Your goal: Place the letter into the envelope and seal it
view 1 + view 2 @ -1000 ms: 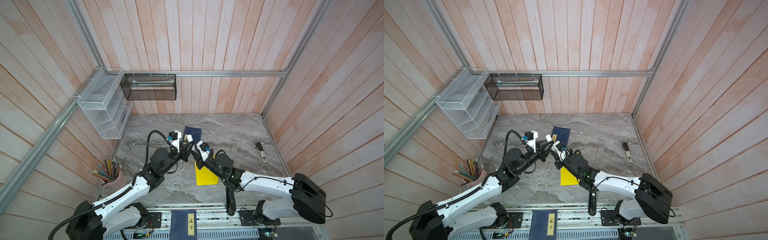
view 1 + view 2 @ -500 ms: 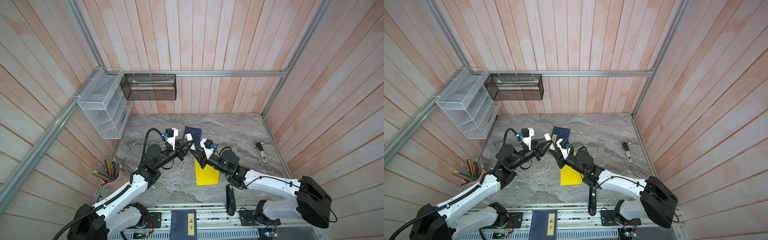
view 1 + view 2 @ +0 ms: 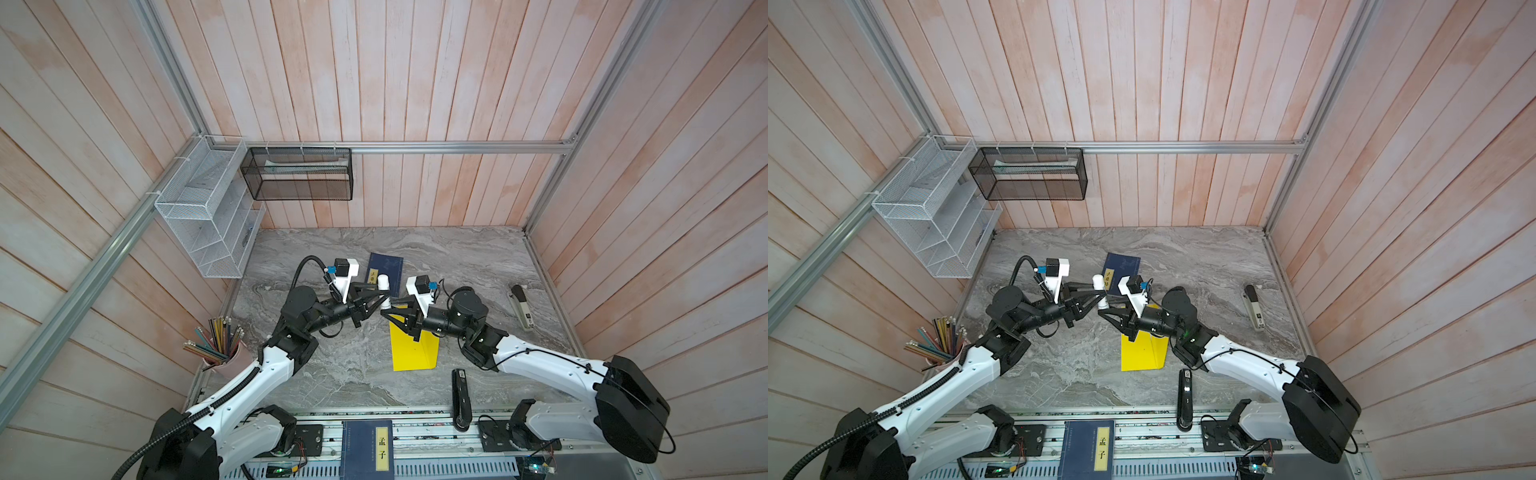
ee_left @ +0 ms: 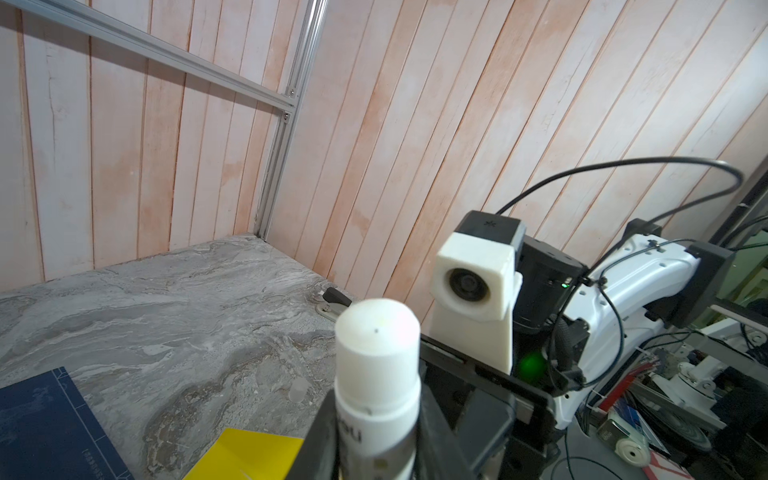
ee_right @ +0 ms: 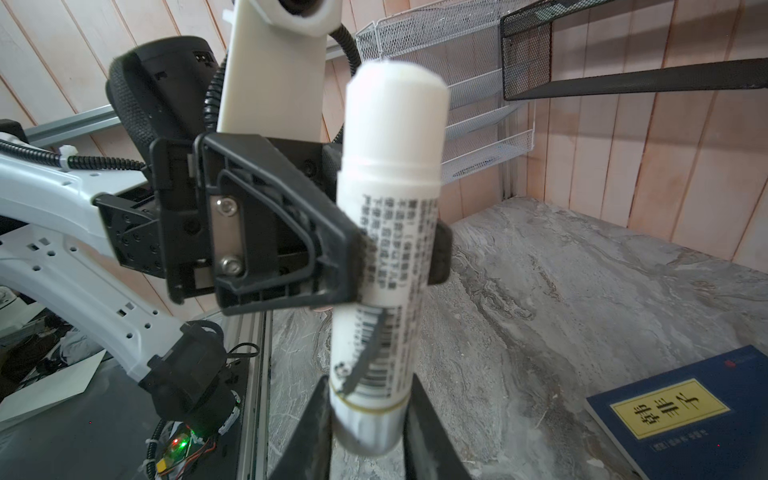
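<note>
Both pincers pinch one white glue stick (image 5: 388,232), held upright in the air between them: left gripper (image 5: 399,257) clamped round the labelled middle, right gripper (image 5: 370,419) round the base end. My read: one holds the body so the other can twist or pull the cap, prepping glue for the seal. The envelope (image 3: 413,349) lies flat on the table just below the right gripper, flap end hidden under it, so I can't tell if it's open. The letter isn't visible anywhere; probably already inside, unconfirmed. Surface is a grey marble-pattern table (image 3: 457,257), with pale wood-slat walls on three sides. Blue book (image 3: 388,266) lies just behind the grippers, pencil cup (image 3: 226,353) at the left edge, wire racks (image 3: 208,216) on the wall.
</note>
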You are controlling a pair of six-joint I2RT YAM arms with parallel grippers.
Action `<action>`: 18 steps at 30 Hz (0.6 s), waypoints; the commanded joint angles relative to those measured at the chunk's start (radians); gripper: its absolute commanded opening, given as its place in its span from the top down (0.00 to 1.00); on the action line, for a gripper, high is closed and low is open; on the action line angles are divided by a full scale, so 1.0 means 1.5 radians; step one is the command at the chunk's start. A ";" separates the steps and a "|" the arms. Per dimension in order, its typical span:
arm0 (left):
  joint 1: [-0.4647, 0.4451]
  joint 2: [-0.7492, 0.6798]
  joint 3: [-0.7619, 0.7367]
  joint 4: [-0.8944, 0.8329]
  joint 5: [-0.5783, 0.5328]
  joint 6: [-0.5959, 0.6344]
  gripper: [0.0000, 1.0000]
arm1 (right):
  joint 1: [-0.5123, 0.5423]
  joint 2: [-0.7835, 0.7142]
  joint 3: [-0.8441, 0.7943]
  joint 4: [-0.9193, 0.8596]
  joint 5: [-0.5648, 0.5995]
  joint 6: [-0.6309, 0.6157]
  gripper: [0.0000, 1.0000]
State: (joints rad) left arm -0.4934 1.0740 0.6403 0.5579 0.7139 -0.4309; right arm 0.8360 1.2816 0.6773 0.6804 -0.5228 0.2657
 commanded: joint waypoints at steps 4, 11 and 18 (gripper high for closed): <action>0.000 -0.010 -0.005 -0.011 -0.038 -0.001 1.00 | 0.017 -0.015 0.005 -0.005 0.010 -0.039 0.52; -0.002 -0.052 -0.026 -0.022 -0.203 -0.031 1.00 | 0.037 -0.050 -0.040 0.030 0.199 -0.082 0.39; -0.064 -0.063 -0.017 -0.060 -0.353 0.027 1.00 | 0.113 -0.031 -0.019 0.019 0.426 -0.175 0.45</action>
State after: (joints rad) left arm -0.5591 0.9874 0.6025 0.5022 0.3260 -0.4454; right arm 0.9771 1.2186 0.6273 0.6903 -0.0731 0.0837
